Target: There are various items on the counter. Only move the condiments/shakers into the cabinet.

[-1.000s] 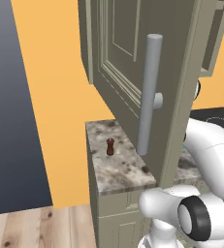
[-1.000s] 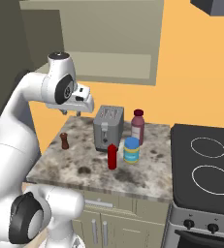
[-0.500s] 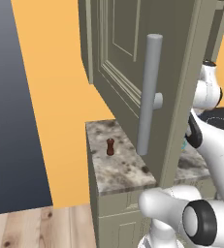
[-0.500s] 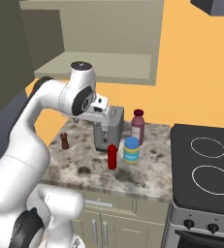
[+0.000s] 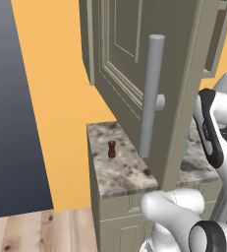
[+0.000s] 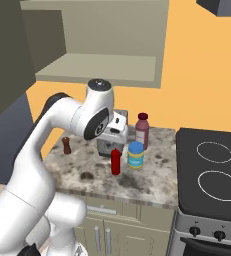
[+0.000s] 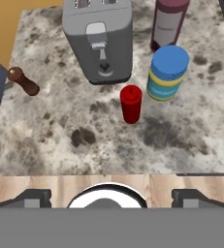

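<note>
The small reddish-brown shaker (image 7: 23, 81) stands near the counter's left end (image 6: 66, 145), alone beside the wall (image 5: 112, 149). A red squeeze bottle (image 7: 131, 103) stands upright in front of the toaster (image 6: 116, 161). My gripper (image 7: 111, 196) hovers above the speckled counter (image 7: 84, 140), looking down on it. Its fingertips (image 7: 33, 197) are wide apart: it is open with nothing between them. The olive-grey cabinet door (image 5: 134, 74) with its bar handle (image 5: 151, 98) is swung open. The cabinet's bare shelf (image 6: 102, 65) shows above the counter.
A grey toaster (image 7: 98, 38) stands at the back of the counter, with a maroon bottle (image 7: 169, 22) to its right. A blue-lidded jar (image 7: 168, 72) is next to the red bottle. The black stovetop (image 6: 212, 175) adjoins the counter on the right.
My arm has swung from the left toward the middle of the counter, and the hand now hangs over the counter's front part. The things on the counter have not moved.
</note>
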Controlling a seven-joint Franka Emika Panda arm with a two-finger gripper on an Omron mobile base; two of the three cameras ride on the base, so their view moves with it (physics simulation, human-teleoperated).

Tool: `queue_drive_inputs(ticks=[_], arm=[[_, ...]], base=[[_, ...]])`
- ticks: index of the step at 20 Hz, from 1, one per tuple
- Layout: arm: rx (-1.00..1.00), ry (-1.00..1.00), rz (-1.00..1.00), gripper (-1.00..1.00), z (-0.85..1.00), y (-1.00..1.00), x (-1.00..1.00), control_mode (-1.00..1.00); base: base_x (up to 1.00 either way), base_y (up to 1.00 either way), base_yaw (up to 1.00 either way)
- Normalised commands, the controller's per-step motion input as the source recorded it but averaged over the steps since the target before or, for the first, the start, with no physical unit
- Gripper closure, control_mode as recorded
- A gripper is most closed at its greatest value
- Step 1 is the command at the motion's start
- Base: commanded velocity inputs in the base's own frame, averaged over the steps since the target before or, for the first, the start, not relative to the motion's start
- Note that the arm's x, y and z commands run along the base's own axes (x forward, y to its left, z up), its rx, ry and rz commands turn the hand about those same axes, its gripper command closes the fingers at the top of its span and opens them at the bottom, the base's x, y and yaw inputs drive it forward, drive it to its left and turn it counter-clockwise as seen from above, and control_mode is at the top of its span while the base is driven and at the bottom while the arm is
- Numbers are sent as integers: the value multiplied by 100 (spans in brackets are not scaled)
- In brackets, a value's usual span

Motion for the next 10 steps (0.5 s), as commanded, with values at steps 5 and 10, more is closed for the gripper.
queue_drive_inputs(ticks=[5,10], arm=[[0,0,-1,-100,0,0,0,-100],[-12,-2,-9,-100,-24,0,0,-100]], base=[[0,0,0],[0,0,0]])
